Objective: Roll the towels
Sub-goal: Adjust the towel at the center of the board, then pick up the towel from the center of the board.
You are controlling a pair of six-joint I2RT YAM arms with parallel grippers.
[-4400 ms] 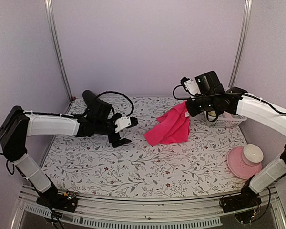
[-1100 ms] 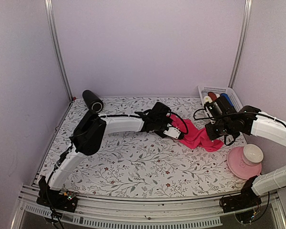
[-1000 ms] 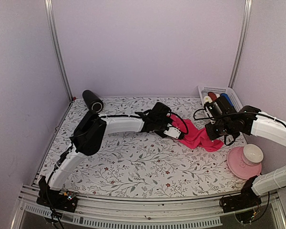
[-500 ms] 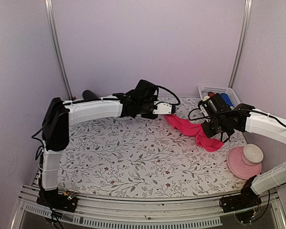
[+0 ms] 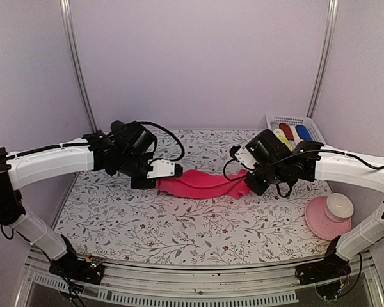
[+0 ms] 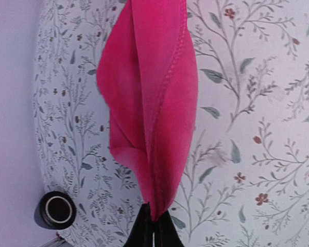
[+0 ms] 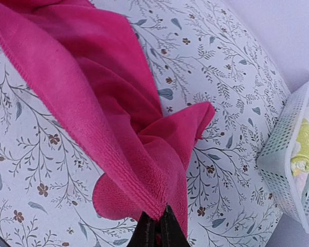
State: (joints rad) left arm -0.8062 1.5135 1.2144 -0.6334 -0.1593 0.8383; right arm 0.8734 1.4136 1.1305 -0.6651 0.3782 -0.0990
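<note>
Both ends pinched! The left gripper (image 5: 176, 171) is clamped tight on one corner of the pink towel (image 5: 201, 183) and the right gripper (image 5: 248, 176) is clamped on the far end. The towel is slung, bunched, across the middle of the bench (image 5: 179, 224). This looks like the spreading step; next it needs pulling flat, laying down, then rolling.

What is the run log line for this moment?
left tool: shut on pink towel end | right tool: shut on other end | towel: stretched between tools, not yet rolled
</note>
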